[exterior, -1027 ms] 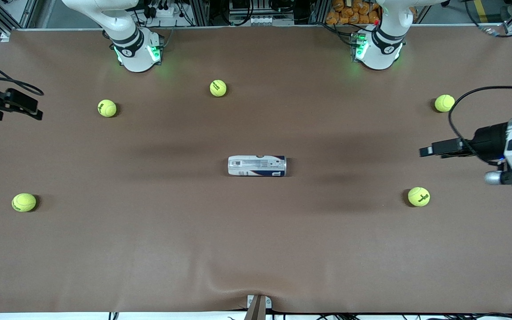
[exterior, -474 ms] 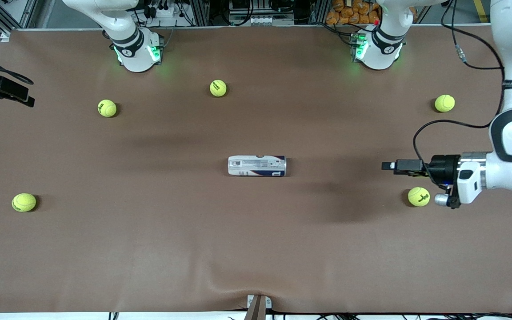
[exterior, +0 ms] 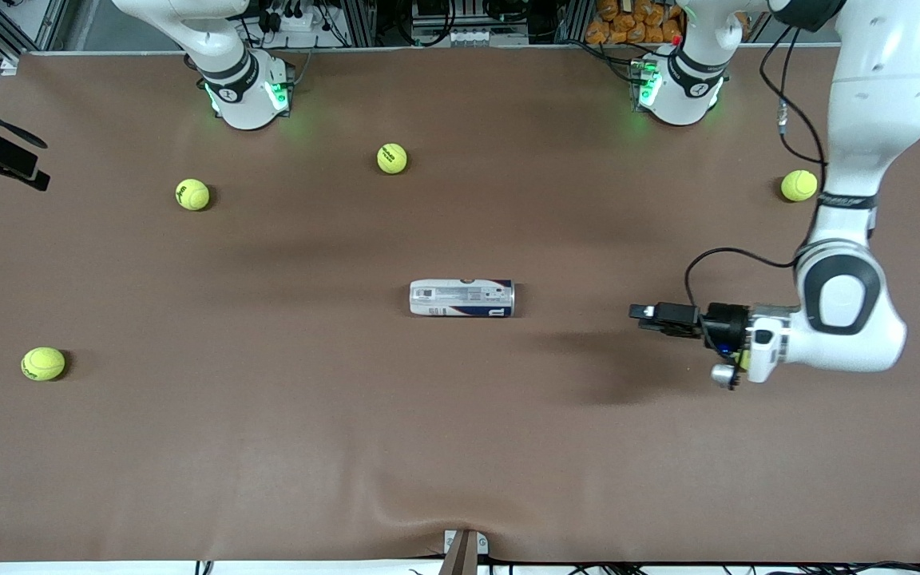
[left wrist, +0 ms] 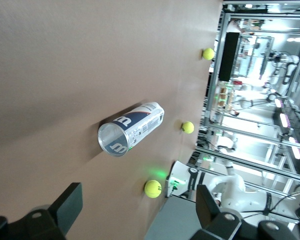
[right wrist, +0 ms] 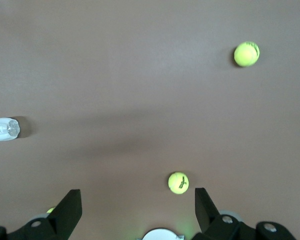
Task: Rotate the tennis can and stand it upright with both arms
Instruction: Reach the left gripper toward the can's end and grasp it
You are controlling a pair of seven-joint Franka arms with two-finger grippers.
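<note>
I've got the left gripper [exterior: 642, 313] low over bare table, toward the left arm's end, and its wrist view shows the jaws standing wide with nothing between them. It points along the table straight at the tennis can [exterior: 461, 298], which lies on its side mid-table, well apart from the fingertips. The can's long axis runs end to end along the table, so its open clear end [left wrist: 113, 140] faces my left gripper head-on, almost in line. The left arm is clearly the nearer one. The right gripper [exterior: 9, 162] hangs at the table's edge toward the right arm's end, jaws also spread wide and empty, and its wrist view only clips the can's other end [right wrist: 4, 129]. Most of that gripper is cut off in the front view. Tennis balls [exterior: 799, 185] lie scattered around, none near the can.
</note>
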